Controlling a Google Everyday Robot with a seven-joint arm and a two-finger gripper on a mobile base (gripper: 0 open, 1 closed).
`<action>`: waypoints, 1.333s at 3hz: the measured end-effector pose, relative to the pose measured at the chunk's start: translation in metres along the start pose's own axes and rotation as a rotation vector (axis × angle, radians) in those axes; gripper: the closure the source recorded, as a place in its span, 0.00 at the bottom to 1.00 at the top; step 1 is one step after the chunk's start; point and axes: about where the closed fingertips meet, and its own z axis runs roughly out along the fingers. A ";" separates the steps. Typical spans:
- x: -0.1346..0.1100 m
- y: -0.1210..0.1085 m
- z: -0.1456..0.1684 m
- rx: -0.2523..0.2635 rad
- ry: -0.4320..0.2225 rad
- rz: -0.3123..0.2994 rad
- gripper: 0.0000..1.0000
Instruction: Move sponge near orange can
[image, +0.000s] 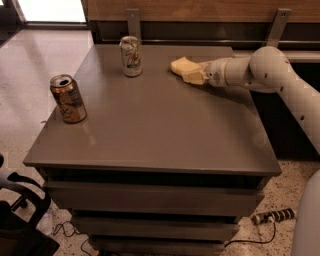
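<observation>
The pale yellow sponge (180, 65) lies on the grey table (155, 130) right of the middle, close to the back edge. My gripper (196, 76) reaches in from the right and sits right at the sponge's right end, touching or overlapping it. The white arm (260, 70) stretches behind it. The orange can (67, 98) stands upright near the table's left edge, far from the sponge.
A white can with green-red print (131, 56) stands upright at the back of the table, left of the sponge. A wooden wall with metal brackets (133, 20) runs behind the table. A black chair base (20, 210) and a power strip (272, 216) are on the floor.
</observation>
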 end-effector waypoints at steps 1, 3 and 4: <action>-0.011 0.000 -0.007 0.007 -0.015 -0.010 1.00; -0.043 0.005 -0.032 0.012 -0.003 -0.066 1.00; -0.052 0.016 -0.045 -0.023 0.015 -0.087 1.00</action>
